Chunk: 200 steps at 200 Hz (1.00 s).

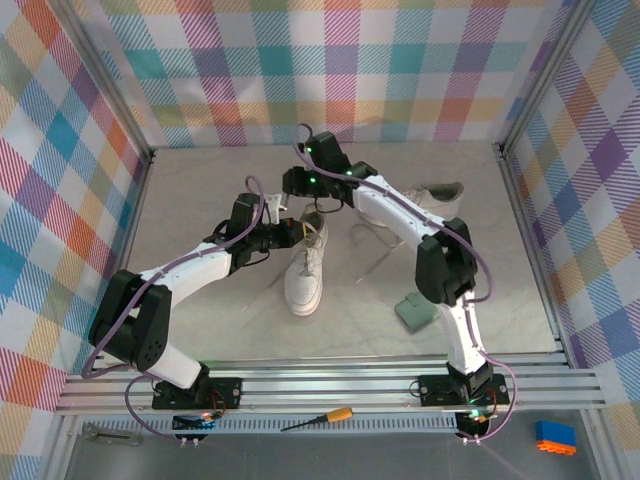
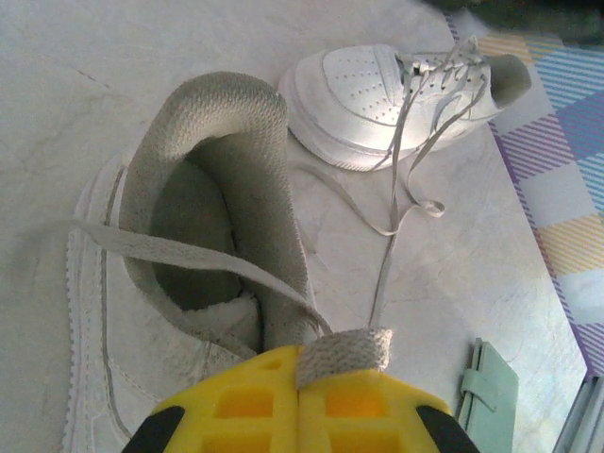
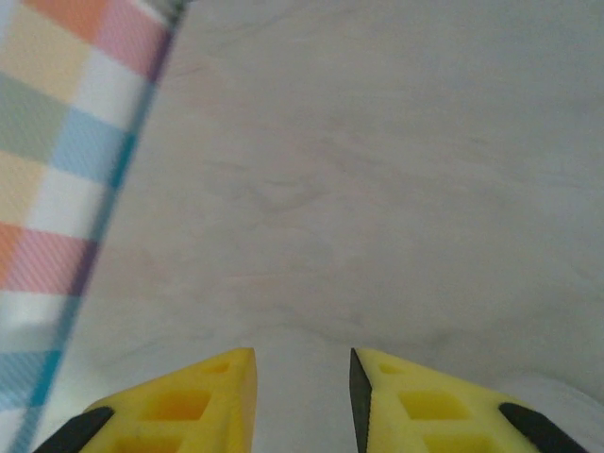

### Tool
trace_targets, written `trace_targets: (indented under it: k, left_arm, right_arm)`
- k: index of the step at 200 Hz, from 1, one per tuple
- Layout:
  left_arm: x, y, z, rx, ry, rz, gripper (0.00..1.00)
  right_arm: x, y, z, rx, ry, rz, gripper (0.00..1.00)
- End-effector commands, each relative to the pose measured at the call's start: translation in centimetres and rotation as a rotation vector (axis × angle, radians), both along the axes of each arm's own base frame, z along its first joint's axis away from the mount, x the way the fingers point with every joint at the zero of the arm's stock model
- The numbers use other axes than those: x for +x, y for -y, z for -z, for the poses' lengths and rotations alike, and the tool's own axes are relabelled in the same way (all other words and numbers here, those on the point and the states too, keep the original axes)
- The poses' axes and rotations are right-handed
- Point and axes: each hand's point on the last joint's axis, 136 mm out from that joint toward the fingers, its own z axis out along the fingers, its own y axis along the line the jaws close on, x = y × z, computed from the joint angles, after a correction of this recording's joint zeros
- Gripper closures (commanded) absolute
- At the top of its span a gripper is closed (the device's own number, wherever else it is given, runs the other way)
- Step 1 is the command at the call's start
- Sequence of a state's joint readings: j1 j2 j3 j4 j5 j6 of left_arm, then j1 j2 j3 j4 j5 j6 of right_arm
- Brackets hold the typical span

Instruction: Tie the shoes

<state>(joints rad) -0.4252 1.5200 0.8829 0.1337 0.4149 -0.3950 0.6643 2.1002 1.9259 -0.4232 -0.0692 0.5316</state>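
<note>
Near shoe (image 1: 305, 270): counter centre, toe toward 6 o'clock.
Far shoe (image 1: 432, 196): 2 o'clock, untied.
Left fingers (image 2: 278, 389): clamped on lace (image 2: 344, 351) end.
Right fingers (image 3: 226, 382): parted, empty.
Advice: hold lace taut; right takes the other lace.

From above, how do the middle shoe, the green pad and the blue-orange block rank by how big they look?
1. shoe, clearly largest.
2. green pad and block look about alike, so I won't rank those two.
</note>
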Motion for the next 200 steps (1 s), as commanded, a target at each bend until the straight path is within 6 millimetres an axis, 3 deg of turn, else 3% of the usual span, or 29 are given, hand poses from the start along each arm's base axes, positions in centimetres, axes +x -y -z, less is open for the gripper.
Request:
trace_targets:
  k: [1, 26, 55, 77, 141, 200]
  left_arm:
    - [0.0, 0.0, -1.2, 0.005, 0.053, 0.002, 1.00]
    - [0.2, -0.2, -1.0, 0.013, 0.047, -0.012, 1.00]
    - [0.3, -0.3, -0.7, 0.022, 0.038, -0.021, 1.00]
    - [0.3, -0.3, -0.7, 0.022, 0.037, -0.020, 1.00]
    - [0.5, -0.6, -0.4, 0.038, 0.030, -0.040, 1.00]
    - [0.6, -1.2, -0.3, 0.060, 0.030, -0.069, 1.00]
  right_arm:
    - [-0.8, 5.7, -2.9, -0.087, 0.089, 0.192, 0.69]
    - [-4.5, 7.6, -1.6, -0.035, 0.053, 0.189, 0.79]
    - [-10.0, 5.7, 0.1, 0.138, -0.043, 0.014, 0.92]
    - [-12.5, 4.1, 0.7, 0.219, -0.092, -0.071, 0.95]
    - [-12.0, 3.8, 3.6, 0.162, -0.158, -0.011, 0.99]
    - [-11.0, 4.9, 5.4, 0.088, -0.177, 0.077, 1.00]
